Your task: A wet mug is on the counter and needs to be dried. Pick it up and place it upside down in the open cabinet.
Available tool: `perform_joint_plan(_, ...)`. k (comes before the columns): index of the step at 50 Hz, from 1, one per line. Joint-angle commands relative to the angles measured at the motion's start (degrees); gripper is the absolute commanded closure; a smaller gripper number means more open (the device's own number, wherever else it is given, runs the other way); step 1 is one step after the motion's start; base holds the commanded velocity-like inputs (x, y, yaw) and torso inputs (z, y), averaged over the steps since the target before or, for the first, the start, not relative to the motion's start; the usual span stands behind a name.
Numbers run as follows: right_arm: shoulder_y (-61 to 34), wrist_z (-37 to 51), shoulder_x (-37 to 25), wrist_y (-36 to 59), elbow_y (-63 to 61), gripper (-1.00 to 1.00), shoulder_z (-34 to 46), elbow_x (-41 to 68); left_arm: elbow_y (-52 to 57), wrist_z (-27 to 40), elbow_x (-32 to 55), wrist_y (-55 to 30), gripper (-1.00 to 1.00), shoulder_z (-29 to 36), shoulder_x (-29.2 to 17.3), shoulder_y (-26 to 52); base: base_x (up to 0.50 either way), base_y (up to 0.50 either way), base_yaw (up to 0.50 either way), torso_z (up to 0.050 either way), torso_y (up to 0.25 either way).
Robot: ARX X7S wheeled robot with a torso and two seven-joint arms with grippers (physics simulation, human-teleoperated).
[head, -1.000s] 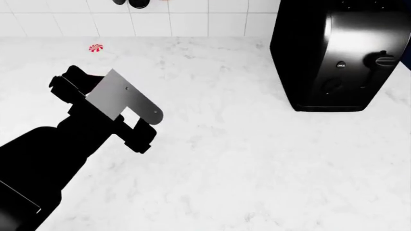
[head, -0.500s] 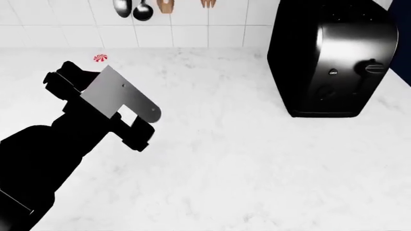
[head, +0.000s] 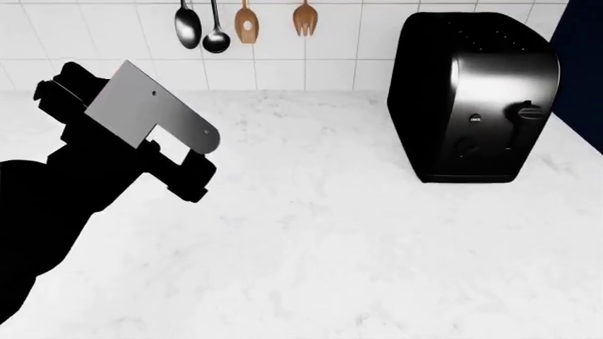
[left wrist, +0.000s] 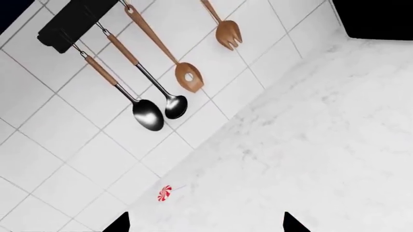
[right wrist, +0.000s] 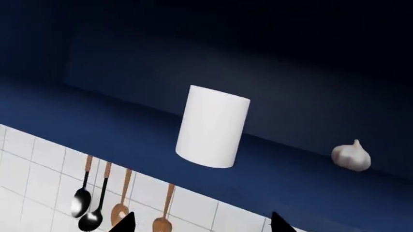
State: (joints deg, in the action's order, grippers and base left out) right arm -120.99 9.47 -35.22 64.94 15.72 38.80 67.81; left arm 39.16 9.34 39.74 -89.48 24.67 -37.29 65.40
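Observation:
The mug (right wrist: pixel 213 126) is a plain white cylinder standing on the navy shelf (right wrist: pixel 84 111) of the open cabinet, seen only in the right wrist view. Its top face shows no opening. My right gripper (right wrist: pixel 201 224) is open, well short of the mug, with nothing between its dark fingertips (right wrist: pixel 125 223). It does not show in the head view. My left gripper (left wrist: pixel 205 224) is open and empty above the white marble counter (left wrist: pixel 310 159). In the head view the left arm (head: pixel 94 162) reaches up at the left over the counter (head: pixel 330 247).
A tall black toaster (head: pixel 471 99) stands at the back right. Spoons and wooden utensils (head: pixel 217 28) hang on the white tiled wall. A red-and-white candy (left wrist: pixel 165 193) lies by the wall. A garlic bulb (right wrist: pixel 351 155) sits on the shelf beside the mug.
The head view has tilted upward: toaster and counter slid down the frame and the hanging utensils came into sight. My left arm rose toward the upper left and now covers the candy.

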Motion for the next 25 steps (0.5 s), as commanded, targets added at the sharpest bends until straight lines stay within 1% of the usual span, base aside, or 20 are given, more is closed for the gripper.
perform_joint_plan(1,6.59,9.25,-8.67,8.02,-14.64,-1.0,-6.6,14.85,-2.31,8.71,13.98,-0.34,-1.0,-2.83,-1.86,3.78,0.0,0.0,0.0,0.0,0.0)
perform_joint_plan(6,11.76,13.19,-12.2,8.04,-20.87,-1.0,-9.59,22.09,-4.64,16.09,27.3,-0.05,-1.0,-7.35,-2.28,4.7,0.0,0.0,0.0,0.0,0.0)
perform_joint_plan(7,12.67,13.86,-12.78,7.82,-21.82,-1.0,-10.06,23.18,-4.92,16.76,29.48,0.2,-1.0,-8.58,-2.25,4.57,0.0,0.0,0.0,0.0,0.0)
perform_joint_plan(8,13.59,14.58,-13.42,7.54,-22.82,-1.0,-10.59,24.29,-4.28,16.07,31.66,0.9,-1.0,-9.63,-2.41,4.35,0.0,0.0,0.0,0.0,0.0)
perform_joint_plan(10,15.32,15.58,-14.7,6.88,-24.84,-1.0,-11.53,26.03,-4.95,16.49,38.01,1.73,-1.0,-13.46,-1.87,3.41,0.0,0.0,0.0,0.0,0.0)
perform_joint_plan(12,16.78,16.28,-15.88,6.2,-26.6,-1.0,-12.37,27.29,-6.72,18.75,43.77,2.24,-1.0,-16.09,-1.46,3.0,0.0,0.0,0.0,0.0,0.0)
perform_joint_plan(16,19.72,17.92,-18.28,4.32,-29.52,-1.0,-14.4,30.1,-10.27,22.95,52.17,3.89,-1.0,-18.42,-1.93,2.32,0.0,0.0,0.0,0.0,0.0)
perform_joint_plan(19,22.65,18.76,-19.87,2.27,-31.32,-1.0,-15.95,31.37,-11.51,24.81,56.61,5.57,-1.0,-19.46,-2.64,1.2,0.0,0.0,0.0,0.0,0.0)
perform_joint_plan(25,29.6,19.48,-22.09,-1.99,-34.72,-1.0,-18.41,32.4,-12.27,26.15,61.51,8.82,-1.0,-21.71,-3.86,-1.23,0.0,0.0,0.0,0.0,0.0)
